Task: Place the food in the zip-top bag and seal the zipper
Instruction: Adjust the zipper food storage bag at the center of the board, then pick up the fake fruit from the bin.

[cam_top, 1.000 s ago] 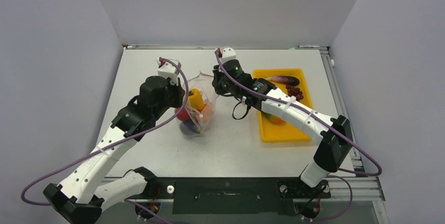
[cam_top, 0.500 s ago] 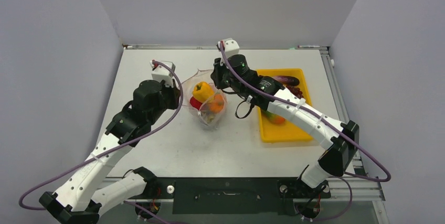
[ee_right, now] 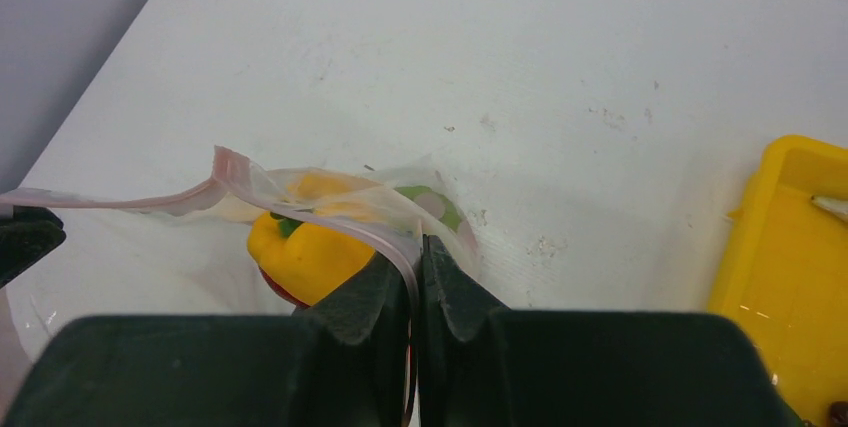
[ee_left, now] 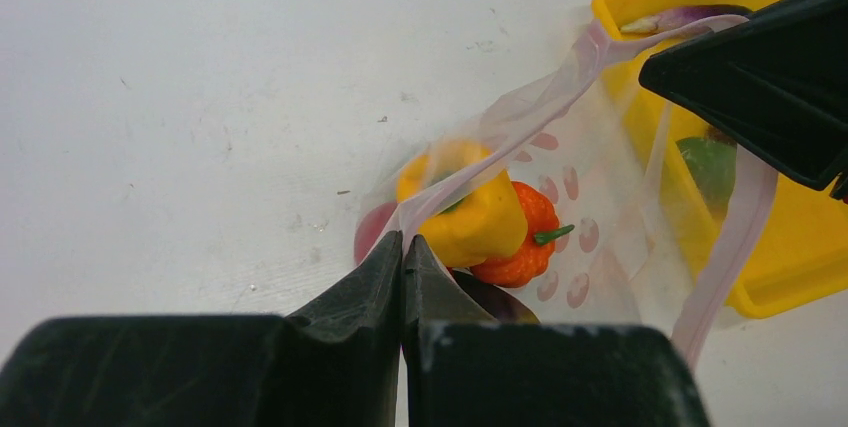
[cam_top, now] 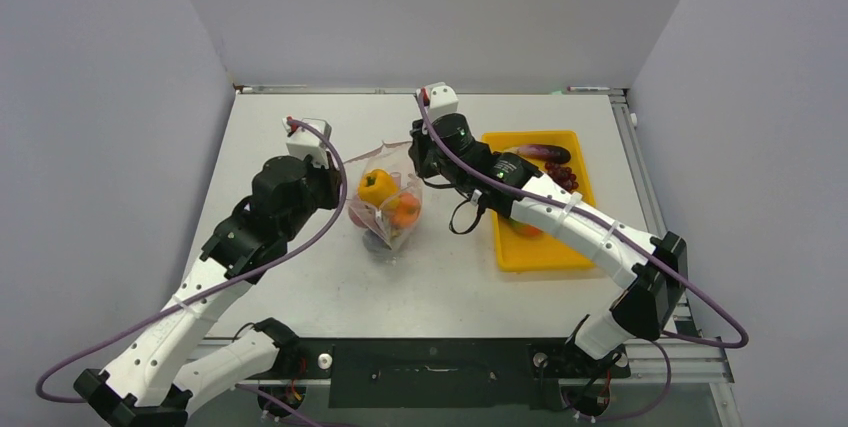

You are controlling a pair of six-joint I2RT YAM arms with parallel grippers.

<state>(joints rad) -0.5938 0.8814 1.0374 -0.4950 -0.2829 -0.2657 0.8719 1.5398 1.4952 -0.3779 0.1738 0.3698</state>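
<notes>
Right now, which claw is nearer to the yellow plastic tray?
Right. The right claw grips the clear pink-dotted plastic bag on the side facing the yellow plastic tray; the left claw grips its opposite side.

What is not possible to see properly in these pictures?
Left wrist view: dark piece by the pepper, mostly hidden by the left pincer.
Top view: food in the tray, partly covered by the right arm.
Right wrist view: tray cut off by the right edge.
</notes>
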